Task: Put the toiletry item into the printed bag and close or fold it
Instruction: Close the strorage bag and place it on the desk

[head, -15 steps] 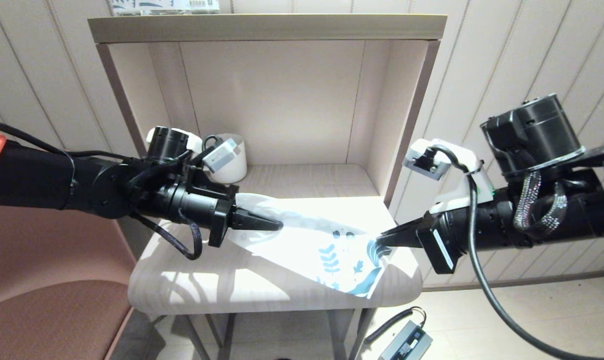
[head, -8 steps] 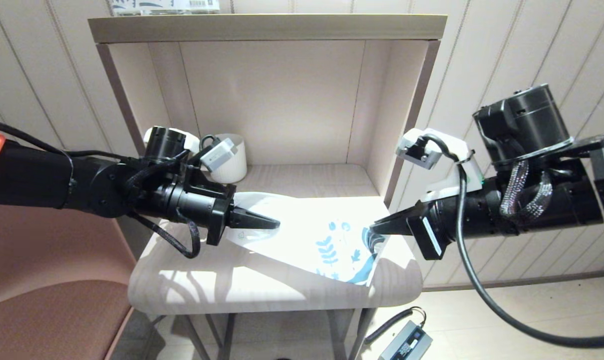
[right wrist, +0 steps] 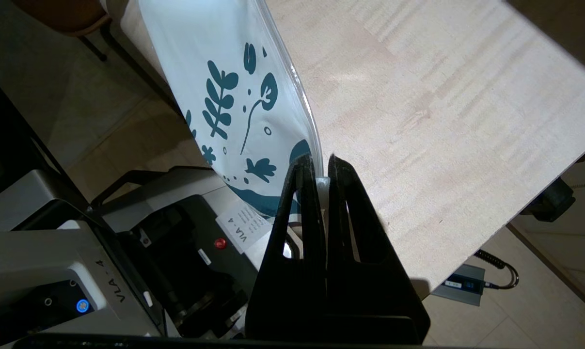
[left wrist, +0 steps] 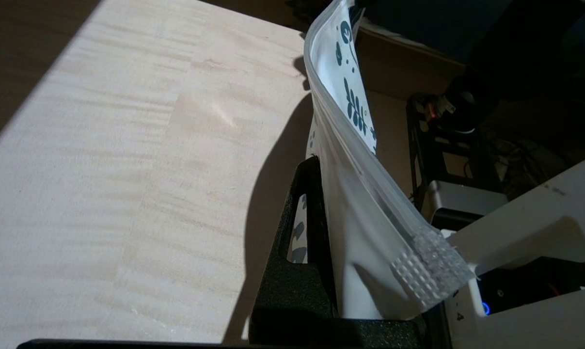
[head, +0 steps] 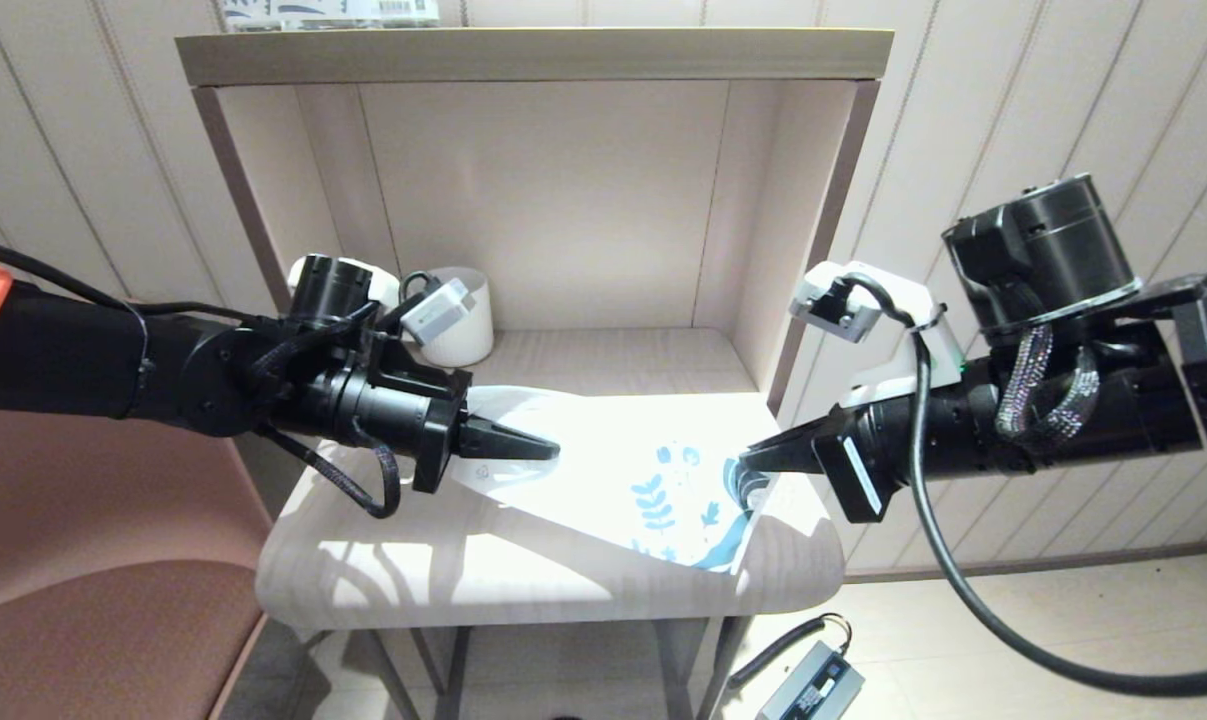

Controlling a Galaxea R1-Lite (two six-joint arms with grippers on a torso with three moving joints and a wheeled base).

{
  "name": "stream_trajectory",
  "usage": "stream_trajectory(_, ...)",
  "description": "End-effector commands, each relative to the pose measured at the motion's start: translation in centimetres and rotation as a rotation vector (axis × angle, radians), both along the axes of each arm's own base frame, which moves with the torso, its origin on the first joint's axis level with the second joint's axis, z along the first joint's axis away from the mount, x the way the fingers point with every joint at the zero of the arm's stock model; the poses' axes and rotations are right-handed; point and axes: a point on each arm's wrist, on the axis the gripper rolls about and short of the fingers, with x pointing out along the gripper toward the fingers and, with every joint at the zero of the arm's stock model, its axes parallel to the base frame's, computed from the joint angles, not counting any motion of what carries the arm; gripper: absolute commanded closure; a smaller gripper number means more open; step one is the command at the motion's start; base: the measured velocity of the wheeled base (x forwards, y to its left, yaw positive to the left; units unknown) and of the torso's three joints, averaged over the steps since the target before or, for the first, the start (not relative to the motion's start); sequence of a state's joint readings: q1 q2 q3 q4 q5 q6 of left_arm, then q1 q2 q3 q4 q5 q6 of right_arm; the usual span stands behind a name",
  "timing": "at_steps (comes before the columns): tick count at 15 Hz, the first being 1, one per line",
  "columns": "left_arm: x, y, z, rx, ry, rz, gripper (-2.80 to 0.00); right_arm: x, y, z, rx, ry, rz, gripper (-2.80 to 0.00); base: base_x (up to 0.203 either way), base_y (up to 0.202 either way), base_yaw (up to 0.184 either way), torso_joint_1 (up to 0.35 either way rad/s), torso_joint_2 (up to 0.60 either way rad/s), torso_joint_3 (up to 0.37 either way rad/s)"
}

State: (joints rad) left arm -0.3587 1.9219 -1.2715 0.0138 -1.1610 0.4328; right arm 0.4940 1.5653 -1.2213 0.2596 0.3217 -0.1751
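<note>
We hold the flat white semi-translucent leaf-printed plastic bag (head: 623,470) stretched lengthwise between our left gripper (head: 548,448) and right gripper (head: 745,466), both clamped on opposite ends.

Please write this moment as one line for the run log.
left end effector: shut on printed bag, plain end | right end effector: shut on printed end | bag held above table | mug behind

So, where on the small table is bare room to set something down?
Free: the front strip of the table before the printed bag, and the back beside the white cup. Crowded: the middle, where left gripper and right gripper hold the bag.
</note>
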Motion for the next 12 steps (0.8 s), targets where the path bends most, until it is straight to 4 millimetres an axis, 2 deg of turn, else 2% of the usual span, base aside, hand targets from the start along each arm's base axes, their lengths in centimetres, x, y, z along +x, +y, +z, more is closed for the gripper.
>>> stream_trajectory(1, 0.02, -0.02, -0.05, -0.003, 0.000, -0.006, 0.00, 0.07, 0.09, 0.09, 0.001, -0.003, 0.005, 0.00, 0.000, 0.000, 0.000, 0.000, 0.00, 0.000)
stream_trajectory(6, 0.01, -0.02, -0.08, -0.003, 0.001, -0.006, 0.00, 0.31, 0.17, 0.41, 0.010, -0.008, 0.001, 0.00, 0.000, 0.000, 0.000, 0.000, 0.00, 0.000)
stream_trajectory(7, 0.01, -0.02, -0.08, -0.003, 0.000, -0.006, 0.00, 0.28, 0.20, 0.32, 0.009, -0.005, 0.002, -0.48, 0.000, 0.000, 0.000, 0.000, 0.00, 0.000)
stream_trajectory(8, -0.01, -0.01, -0.11, -0.003, 0.001, -0.006, 0.00, 0.32, 0.20, 0.00, 0.003, 0.004, -0.001, -2.80, 0.000, 0.000, 0.000, 0.000, 0.00, 0.000)
stream_trajectory(12, -0.03, 0.00, -0.06, -0.003, 0.000, -0.006, 0.00, 0.40, 0.27, 0.00, 0.002, 0.003, 0.003, -2.80, 0.000, 0.000, 0.000, 0.000, 0.00, 0.000)
